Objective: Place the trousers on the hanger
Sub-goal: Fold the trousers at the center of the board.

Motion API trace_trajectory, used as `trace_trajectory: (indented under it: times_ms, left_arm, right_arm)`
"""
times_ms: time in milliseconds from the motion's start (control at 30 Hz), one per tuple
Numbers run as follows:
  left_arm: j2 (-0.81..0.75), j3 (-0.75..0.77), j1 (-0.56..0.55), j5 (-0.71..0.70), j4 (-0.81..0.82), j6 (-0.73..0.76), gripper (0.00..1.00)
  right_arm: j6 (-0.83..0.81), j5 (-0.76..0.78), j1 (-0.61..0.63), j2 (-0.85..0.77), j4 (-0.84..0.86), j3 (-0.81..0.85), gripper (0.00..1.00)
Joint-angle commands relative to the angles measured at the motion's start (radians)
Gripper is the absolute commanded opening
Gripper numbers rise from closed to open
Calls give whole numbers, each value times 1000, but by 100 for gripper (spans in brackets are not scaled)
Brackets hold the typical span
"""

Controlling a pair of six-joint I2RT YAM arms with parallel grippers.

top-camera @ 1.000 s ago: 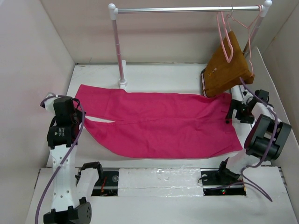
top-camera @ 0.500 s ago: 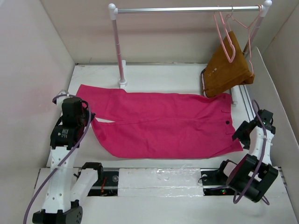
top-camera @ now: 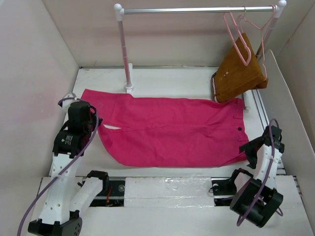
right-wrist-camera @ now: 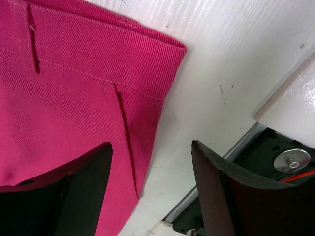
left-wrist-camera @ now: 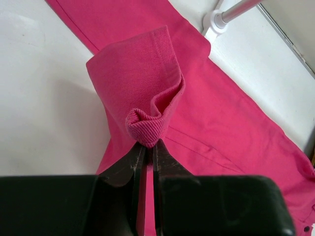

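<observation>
The magenta-pink trousers [top-camera: 172, 130] lie flat across the table, legs to the left and waistband to the right. My left gripper [top-camera: 95, 127] is shut on a bunched fold of a leg cuff, which shows pinched at the fingertips in the left wrist view [left-wrist-camera: 146, 143]. My right gripper [top-camera: 250, 148] is open at the waistband's near right corner. In the right wrist view [right-wrist-camera: 152, 147] one finger [right-wrist-camera: 83, 182] is over the cloth [right-wrist-camera: 74, 83] and the other over bare table. Pale-pink hangers [top-camera: 239, 42] hang on the rail at the far right.
A silver rail [top-camera: 197, 9] on white posts spans the back. A mustard-brown garment [top-camera: 239, 73] hangs from a hanger at its right end, its lower edge close to the waistband. Walls close in on the left, right and back. A metal track [right-wrist-camera: 275, 157] runs along the near table edge.
My left gripper kept hold of the leg cuff and pulled it slightly right. My right arm swung from beside the brown garment back to the waistband's near corner.
</observation>
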Motion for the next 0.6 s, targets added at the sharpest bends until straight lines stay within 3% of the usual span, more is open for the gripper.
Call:
trace_trajectory:
  times_ms: [0,133,233,267,300,400,500,567]
  left_arm:
    - [-7,47,-7,-41,5,11,0]
    - [-5,33,-7,-35,23,11,0]
    - [-5,25,-7,-70,25,14,0]
    - [-4,24,-7,-84,26,15,0]
    - [-5,23,-7,-111,28,17,0]
    - [-8,25,-7,-191,31,28,0]
    - [-19,49,-7,-303,17,54,0]
    - [-18,73,-7,-342,-4,54,0]
  right_arm:
    - [89,26,-4,5,14,0,71]
    - [89,15,5,85,94,-55,71]
    - [89,39,15,110,147,-52,65]
    - [86,53,15,119,154,-41,59]
    - [68,58,15,143,158,-32,39]
    - [-36,93,28,182,169,40,10]
    - [-207,170,58,159,111,153,0]
    - [-297,248,36,130,51,199,0]
